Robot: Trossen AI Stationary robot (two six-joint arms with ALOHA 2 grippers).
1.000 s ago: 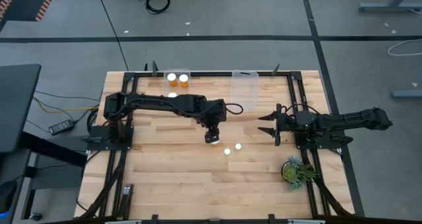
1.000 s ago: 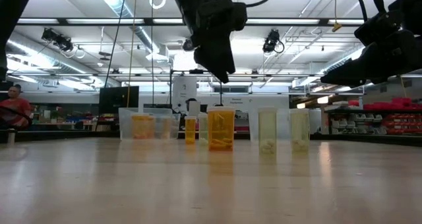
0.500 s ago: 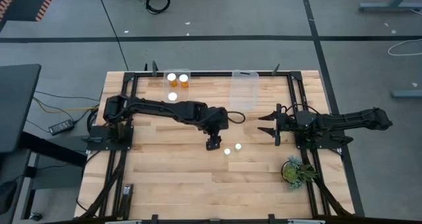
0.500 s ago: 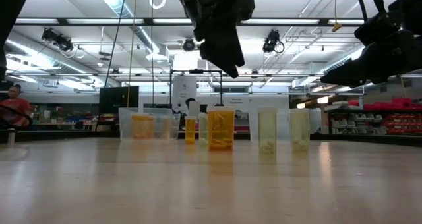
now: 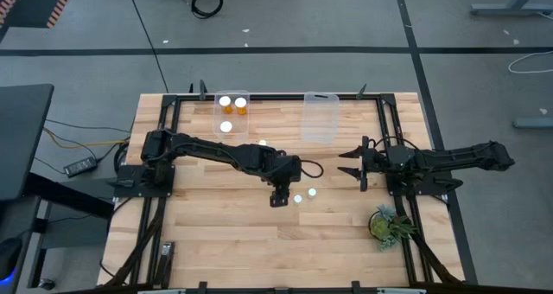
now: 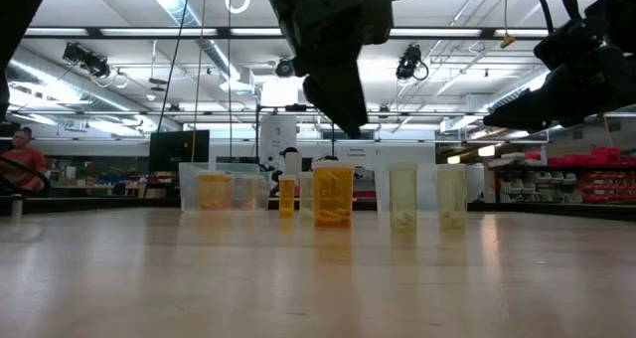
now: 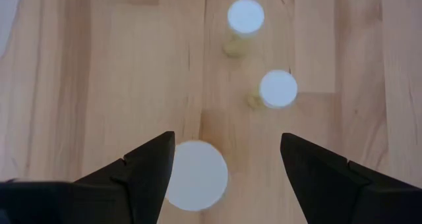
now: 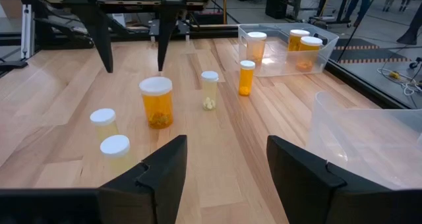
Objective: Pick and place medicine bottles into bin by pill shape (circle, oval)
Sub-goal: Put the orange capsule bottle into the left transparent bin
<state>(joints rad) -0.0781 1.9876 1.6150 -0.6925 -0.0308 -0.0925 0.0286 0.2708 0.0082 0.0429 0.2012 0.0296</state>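
My left gripper [image 5: 278, 196] is open and hangs above a wide-capped orange bottle [image 6: 333, 194] that stands upright on its base on the table. In the left wrist view its white cap [image 7: 196, 174] lies between the fingers, close to one of them, untouched. Two narrow pale bottles [image 5: 298, 199] [image 5: 312, 191] stand just to its right. A narrow orange bottle [image 8: 246, 78] and a pale one [image 8: 210, 89] stand farther back. Three bottles stand in the far left bin [image 5: 232, 112]. My right gripper [image 5: 359, 164] is open and empty at the right.
An empty clear bin [image 5: 319, 118] stands at the far edge, right of the filled one. A green plant [image 5: 386, 224] sits at the near right. A person [image 6: 18, 164] shows in the room behind. Bare tabletop lies toward the near edge.
My left gripper has gone toward the table's near edge and now stands over the wide-capped bottle, covering its cap in the high view. It stays open. The bottles have not moved.
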